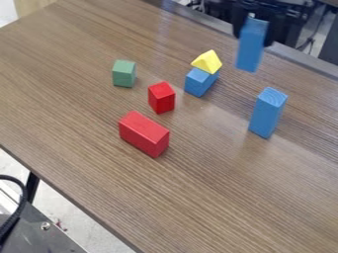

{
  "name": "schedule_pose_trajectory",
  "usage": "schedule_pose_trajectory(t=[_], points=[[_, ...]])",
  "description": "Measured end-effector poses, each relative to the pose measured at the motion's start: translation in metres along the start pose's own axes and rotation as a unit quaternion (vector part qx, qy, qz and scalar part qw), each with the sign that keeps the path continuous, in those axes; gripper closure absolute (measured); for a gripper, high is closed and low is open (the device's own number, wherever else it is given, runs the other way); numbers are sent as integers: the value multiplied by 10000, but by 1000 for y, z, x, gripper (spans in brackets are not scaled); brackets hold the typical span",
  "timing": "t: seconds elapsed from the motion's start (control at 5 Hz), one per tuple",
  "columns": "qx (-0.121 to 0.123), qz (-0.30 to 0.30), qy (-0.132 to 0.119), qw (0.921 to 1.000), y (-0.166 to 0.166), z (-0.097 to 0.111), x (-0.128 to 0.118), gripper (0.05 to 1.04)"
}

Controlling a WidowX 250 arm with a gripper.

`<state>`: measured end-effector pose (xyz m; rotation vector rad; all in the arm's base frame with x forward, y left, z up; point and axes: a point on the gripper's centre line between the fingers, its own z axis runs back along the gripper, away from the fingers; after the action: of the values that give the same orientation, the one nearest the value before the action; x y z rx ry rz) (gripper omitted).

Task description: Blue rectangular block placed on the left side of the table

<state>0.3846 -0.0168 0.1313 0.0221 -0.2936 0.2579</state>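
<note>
At the upper right, my gripper [259,28] is shut on a blue rectangular block [251,47], which hangs upright near the table's far edge. Below and to the right of it, a second blue rectangular block [268,112] stands on end on the brown wooden table [72,128]. A shorter blue block [200,82] lies left of the held one, with a yellow triangular block [208,62] on top of it.
A green block [124,73] sits left of the blue and yellow pair. Between them and nearer the camera is a small red block [161,97], with a larger red block [144,134] below it. A metal rail runs along the table's far edge.
</note>
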Motion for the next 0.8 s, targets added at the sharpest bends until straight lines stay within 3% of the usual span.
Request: schedule_pose_trajectory(t=[0.2,0.4,0.6,0.8], points=[[-6,500,-61,9987,30,7,2,515],[9,1057,-77,9944,88,33,-10,515],[6,1386,-58,9903,124,39,-11,515],[199,1520,-125,9881,149,35,-3,515]])
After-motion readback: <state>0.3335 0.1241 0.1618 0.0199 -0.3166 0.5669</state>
